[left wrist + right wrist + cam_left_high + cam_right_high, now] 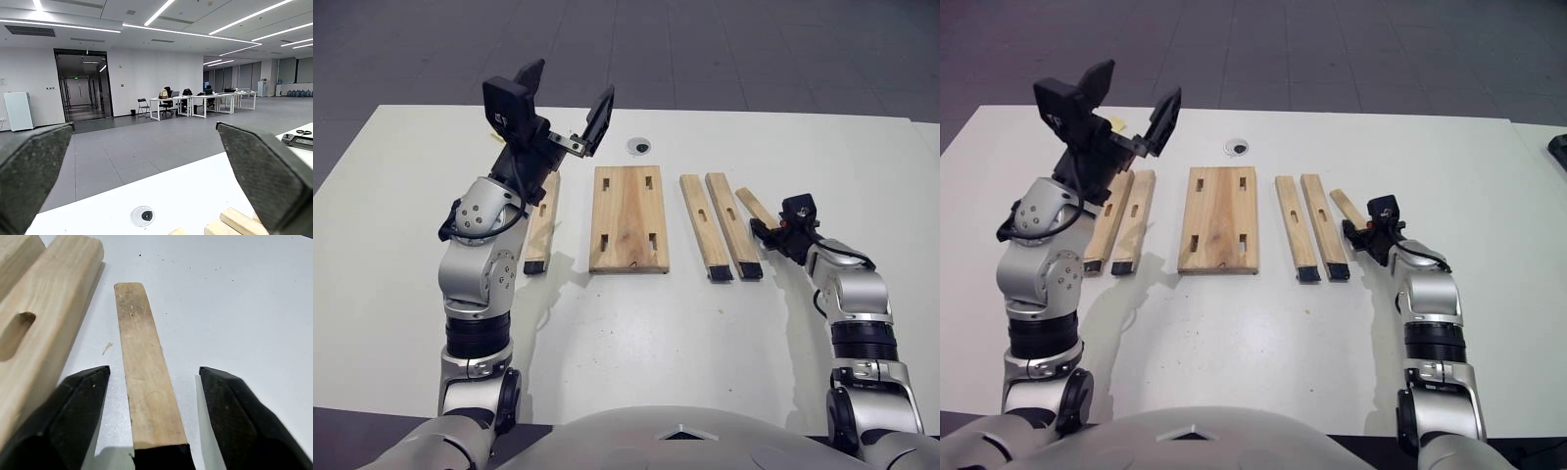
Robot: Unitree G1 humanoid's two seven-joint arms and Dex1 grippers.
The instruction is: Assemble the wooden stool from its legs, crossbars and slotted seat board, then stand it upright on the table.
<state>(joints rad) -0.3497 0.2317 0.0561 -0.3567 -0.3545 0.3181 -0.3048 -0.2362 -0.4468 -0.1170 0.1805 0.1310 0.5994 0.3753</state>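
The right end effector (154, 374) is straddling the thin crossbar (138, 338) with fingers wide, and closing off-centre is probably risking skidding it into the neighbouring leg (49, 308).

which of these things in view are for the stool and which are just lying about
For the stool: slotted seat board, left leg pair, right leg pair, thin crossbar.
Lying about: round table grommet, black item at the far right.
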